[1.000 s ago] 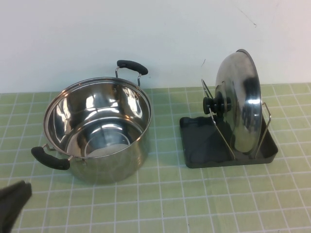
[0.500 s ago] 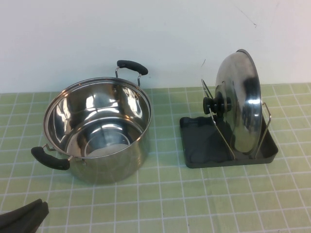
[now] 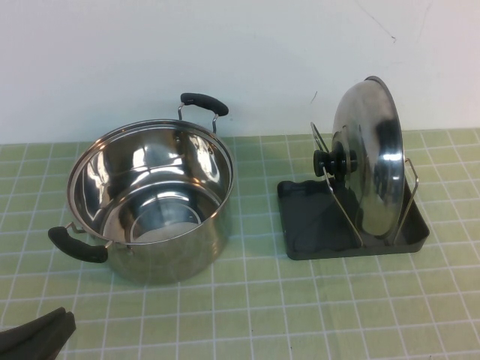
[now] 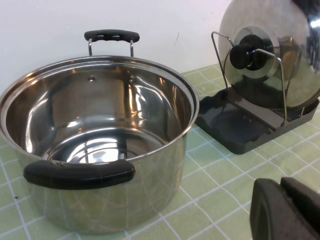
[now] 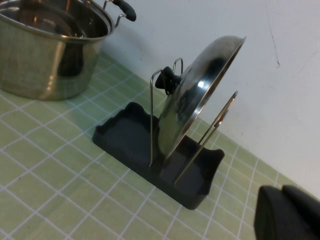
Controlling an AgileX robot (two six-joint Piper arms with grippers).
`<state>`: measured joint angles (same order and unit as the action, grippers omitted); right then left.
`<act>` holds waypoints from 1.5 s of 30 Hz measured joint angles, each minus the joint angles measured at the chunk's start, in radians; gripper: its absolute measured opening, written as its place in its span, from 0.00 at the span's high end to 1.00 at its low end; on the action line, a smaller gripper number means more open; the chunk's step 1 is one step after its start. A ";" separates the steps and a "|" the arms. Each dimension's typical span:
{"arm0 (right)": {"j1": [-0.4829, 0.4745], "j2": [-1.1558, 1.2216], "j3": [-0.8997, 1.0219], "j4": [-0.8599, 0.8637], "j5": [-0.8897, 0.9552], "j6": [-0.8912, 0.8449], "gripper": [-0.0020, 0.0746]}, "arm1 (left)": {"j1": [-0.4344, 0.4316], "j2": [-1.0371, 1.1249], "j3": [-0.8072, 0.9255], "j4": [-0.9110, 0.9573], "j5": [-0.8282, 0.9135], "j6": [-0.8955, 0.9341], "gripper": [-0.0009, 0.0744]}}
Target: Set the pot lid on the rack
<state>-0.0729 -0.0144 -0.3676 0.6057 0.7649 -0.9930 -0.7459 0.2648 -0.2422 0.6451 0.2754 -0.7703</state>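
Note:
The shiny steel pot lid (image 3: 373,154) stands on edge in the dark grey rack (image 3: 315,221), leaning between the wire loops, its black knob (image 3: 328,162) facing the pot. It also shows in the left wrist view (image 4: 280,55) and the right wrist view (image 5: 197,100). My left gripper (image 3: 37,334) is shut and empty at the table's front left corner, well short of the pot (image 3: 150,196). My right gripper (image 5: 287,212) shows only in its own wrist view, shut and empty, off to the right of the rack (image 5: 150,150).
The open steel pot with two black handles (image 4: 80,172) stands left of the rack on the green checked mat (image 3: 300,315). A white wall (image 3: 225,52) runs behind both.
My left gripper dropped lower toward the front left corner between the oldest frame and half a second ago, and has stayed still since. The lid, rack and pot have not moved.

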 joint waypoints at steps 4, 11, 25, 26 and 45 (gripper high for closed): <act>0.000 0.000 0.000 0.000 0.000 0.000 0.98 | 0.016 -0.021 0.004 -0.003 0.015 -0.002 0.99; 0.000 0.000 0.000 -0.002 0.000 0.000 0.98 | 0.254 -0.135 0.011 -0.251 0.098 0.171 0.99; 0.000 0.000 0.000 -0.002 0.000 0.000 0.98 | 0.640 -0.275 0.233 -0.651 -0.023 0.572 0.99; 0.000 0.000 0.000 -0.002 0.000 0.000 0.98 | 0.649 -0.276 0.247 -0.653 -0.023 0.572 0.99; 0.000 0.000 0.000 -0.002 0.000 0.013 0.98 | 0.658 -0.279 0.261 -0.672 0.031 0.527 0.99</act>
<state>-0.0729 -0.0144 -0.3676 0.6039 0.7649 -0.9804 -0.0884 -0.0144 0.0191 -0.0269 0.3063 -0.2436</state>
